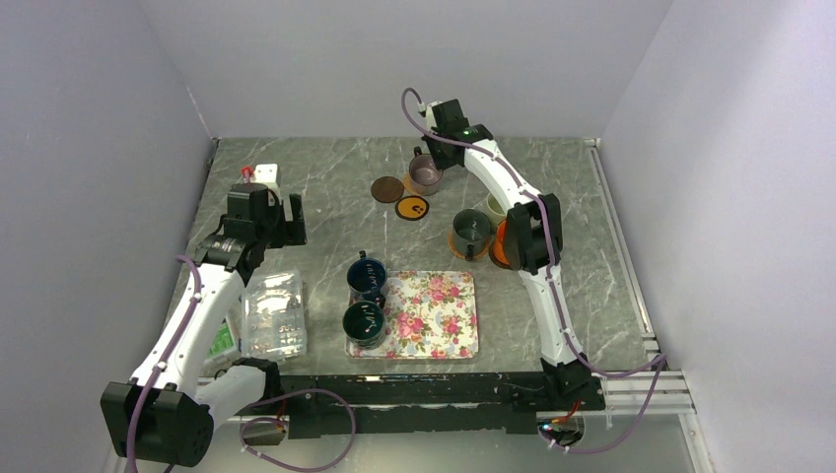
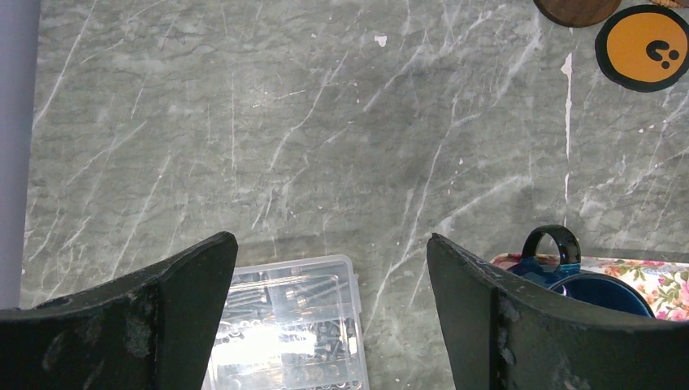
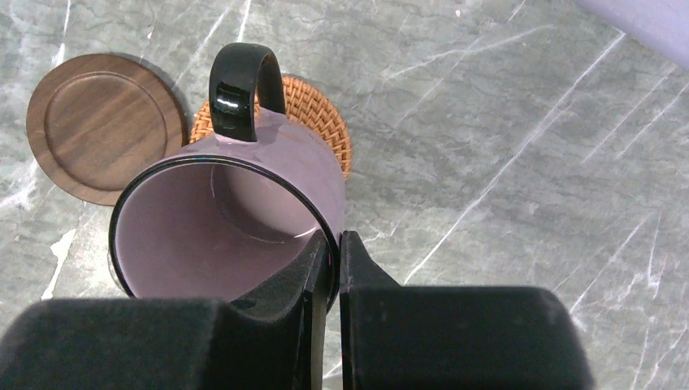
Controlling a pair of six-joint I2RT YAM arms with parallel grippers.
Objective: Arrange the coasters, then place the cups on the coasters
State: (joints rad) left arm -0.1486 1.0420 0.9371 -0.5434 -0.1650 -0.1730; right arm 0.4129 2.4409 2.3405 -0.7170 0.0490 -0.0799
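surface: grey marbled table (image 1: 325,187), pale walls (image 1: 394,59) around
right gripper (image 3: 333,260): pinched on mauve cup (image 3: 244,203) rim
cup: over tan woven coaster (image 3: 313,114), brown coaster (image 3: 97,126) just beside
left gripper (image 2: 331,244): jaws wide, empty

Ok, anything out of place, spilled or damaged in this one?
Nothing spilled or broken. One oddity: the mauve cup, pinched at its rim by the right fingers, is off-centre over the woven coaster, which pokes out on the handle side. Whether the cup rests on it cannot be told.
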